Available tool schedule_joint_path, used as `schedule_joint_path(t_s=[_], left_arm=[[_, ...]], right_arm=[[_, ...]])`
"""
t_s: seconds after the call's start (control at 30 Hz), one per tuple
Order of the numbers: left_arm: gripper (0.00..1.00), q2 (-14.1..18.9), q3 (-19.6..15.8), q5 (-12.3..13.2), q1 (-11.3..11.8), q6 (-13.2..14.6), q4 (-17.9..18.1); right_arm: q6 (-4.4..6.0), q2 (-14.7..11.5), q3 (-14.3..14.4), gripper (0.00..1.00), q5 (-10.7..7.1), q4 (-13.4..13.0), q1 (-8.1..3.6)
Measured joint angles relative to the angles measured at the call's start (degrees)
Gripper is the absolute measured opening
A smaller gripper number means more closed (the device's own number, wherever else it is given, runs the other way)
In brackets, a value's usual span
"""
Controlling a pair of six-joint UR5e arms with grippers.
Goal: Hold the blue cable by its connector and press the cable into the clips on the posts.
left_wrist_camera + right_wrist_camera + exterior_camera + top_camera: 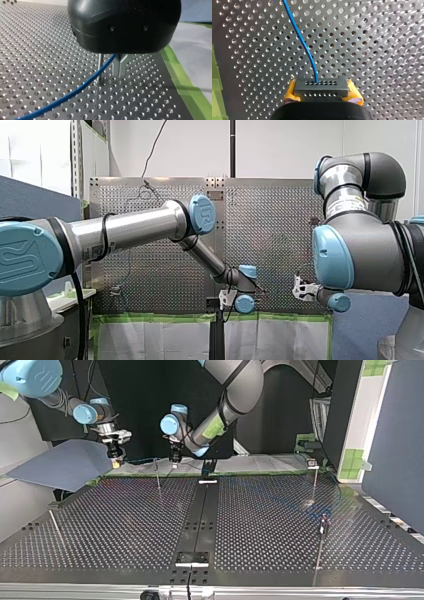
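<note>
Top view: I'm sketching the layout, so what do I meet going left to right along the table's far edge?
Grey-blue board → my right hand, gripping the connector → thin post → my left hand → clip-topped post.

My left end effector [110,75] points down, fingers closed together; my right end effector [322,96] is clamped shut.

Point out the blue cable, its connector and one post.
blue cable [298,35], right wrist view, middle of its run
connector [321,86], right wrist view, its black face
post [158,477], top view, middle of its shaft
</note>
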Motion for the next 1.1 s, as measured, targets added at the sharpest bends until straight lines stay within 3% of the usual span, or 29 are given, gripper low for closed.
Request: schedule_joint_path(t_s=[0.67, 0.97, 1.1], left_arm=[[0.00, -0.52, 1.95, 1.05, 2.30, -0.73, 0.23], [0.00, -4.09, 5.85, 1.58, 2.93, -1.05, -3.42], [0.00, -4.54, 7.67, 1.88, 3.21, -1.08, -4.84]], right_arm=[[0.75, 0.64, -4.87, 0.00, 0.08, 1.39, -0.03], [1.64, 1.56, -7.70, 0.00, -0.09, 2.01, -0.32], [1.10, 3.33, -9.56, 0.00, -0.07, 3.23, -0.53]])
